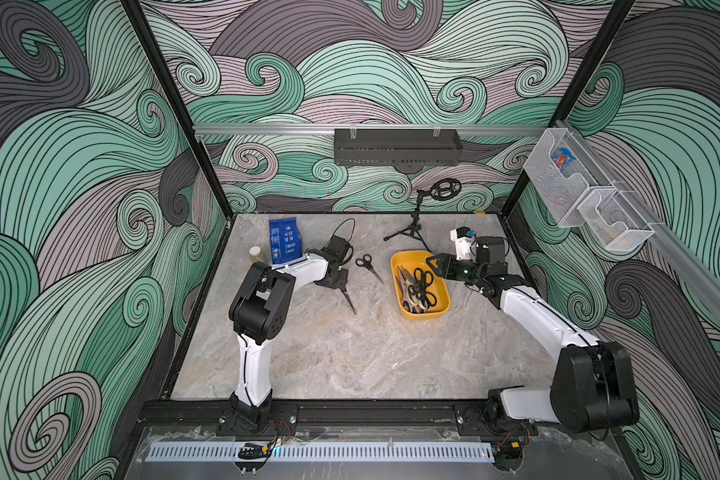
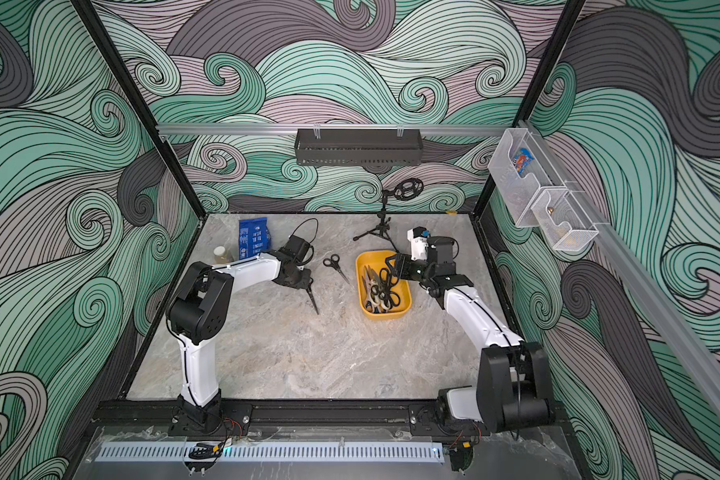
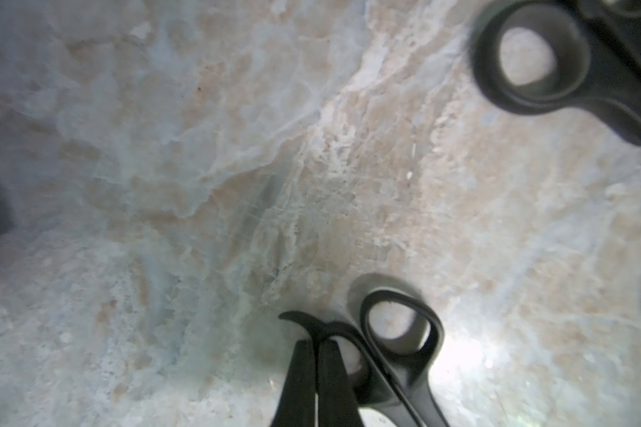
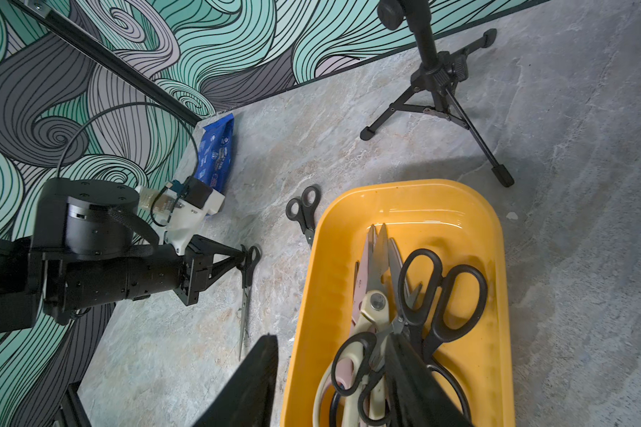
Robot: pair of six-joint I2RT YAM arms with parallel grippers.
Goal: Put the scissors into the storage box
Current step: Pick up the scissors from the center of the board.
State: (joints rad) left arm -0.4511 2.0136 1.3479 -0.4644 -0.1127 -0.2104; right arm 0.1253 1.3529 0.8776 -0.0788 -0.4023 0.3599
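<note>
Left of table [image 1: 329,357] centre: left gripper [image 4: 242,255] pinched tight on a handle loop of black-handled scissors [image 4: 245,295], blades pointing toward the robot base. Judged light, stiff, slick steel; gripped at the handle end they may pivot, nearer the pivot would hold steadier. Well apart to its right sits the storage box [image 1: 425,316], right gripper [image 1: 430,266] half-spread above it, apparently empty.

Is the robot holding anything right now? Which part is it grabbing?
Yes. The left gripper is shut on black-handled scissors, pinching the handle end. The right gripper holds nothing, open above the yellow box.
</note>
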